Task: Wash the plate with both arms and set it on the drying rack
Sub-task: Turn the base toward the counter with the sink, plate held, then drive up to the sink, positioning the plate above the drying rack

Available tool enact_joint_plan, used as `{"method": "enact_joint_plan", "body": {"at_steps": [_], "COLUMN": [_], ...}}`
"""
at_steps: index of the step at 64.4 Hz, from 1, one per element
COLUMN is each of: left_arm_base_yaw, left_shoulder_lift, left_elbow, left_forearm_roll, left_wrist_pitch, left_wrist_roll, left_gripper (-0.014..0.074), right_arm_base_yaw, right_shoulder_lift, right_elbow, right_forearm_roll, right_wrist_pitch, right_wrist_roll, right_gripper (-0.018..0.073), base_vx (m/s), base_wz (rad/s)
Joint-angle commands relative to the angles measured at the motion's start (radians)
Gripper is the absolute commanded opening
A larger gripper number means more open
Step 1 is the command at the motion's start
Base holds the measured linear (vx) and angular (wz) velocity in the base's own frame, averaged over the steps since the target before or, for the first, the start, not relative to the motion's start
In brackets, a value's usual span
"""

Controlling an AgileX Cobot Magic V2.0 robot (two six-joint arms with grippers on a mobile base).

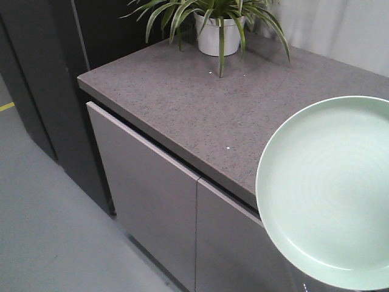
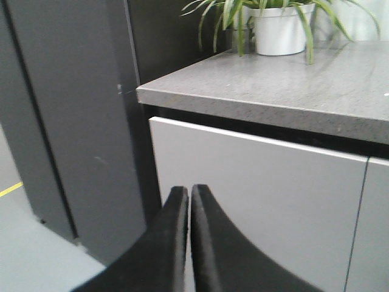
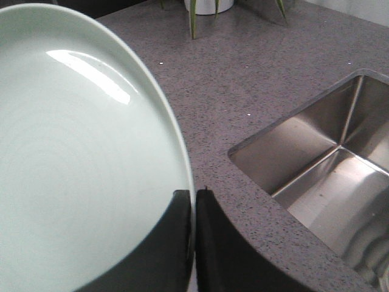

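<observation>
plate (image 3: pixel 79 170) pinched at its rim by right gripper (image 3: pixel 194 196) (apparently firmly), left gripper (image 2: pixel 189 191) closed together, holding nothing

A big round plate (image 1: pixel 331 194) fills the right side. It is pale green and shiny, with faint rings in it and a low rim. Its face is turned toward us, and the picture's right edge cuts it off. Behind it is a grey speckled tabletop (image 1: pixel 200 103). At the back of the tabletop stands a white pot (image 1: pixel 213 36) with a green plant (image 1: pixel 182 12) whose long leaves hang over the sides. Under the tabletop are two flat grey cupboard doors (image 1: pixel 152 194), side by side. The floor (image 1: pixel 42 231) is grey, with a bit of yellow line (image 1: pixel 6 107) at the far left. A dark wall (image 1: pixel 42 73) stands on the left.
</observation>
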State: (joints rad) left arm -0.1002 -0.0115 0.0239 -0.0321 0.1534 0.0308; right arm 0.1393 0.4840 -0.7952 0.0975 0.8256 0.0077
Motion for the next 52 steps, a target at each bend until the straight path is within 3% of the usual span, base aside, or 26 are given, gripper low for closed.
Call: {"method": "enact_joint_plan", "body": {"at_steps": [1, 52], "left_arm_base_yaw": [0.001, 0.001], "left_shoulder_lift": [-0.015, -0.015], "left_elbow": [0.028, 0.028], "left_forearm_roll": [-0.004, -0.004], "left_wrist_pitch": [-0.074, -0.074], "left_wrist_roll": [-0.01, -0.01], "left_gripper": [0.0004, 0.0004], "right_arm_base_yaw": [-0.004, -0.004], "right_shoulder_lift": [0.007, 0.007], "right_elbow": [-0.025, -0.025], "right_forearm_roll": [0.001, 0.001], "right_wrist_pitch": [-0.077, -0.077], "right_wrist_roll": [-0.008, -0.008], "right_gripper": [-0.0003, -0.0003], "base_vx": [0.08, 0.09], "base_wz": [-0.32, -0.37]}}
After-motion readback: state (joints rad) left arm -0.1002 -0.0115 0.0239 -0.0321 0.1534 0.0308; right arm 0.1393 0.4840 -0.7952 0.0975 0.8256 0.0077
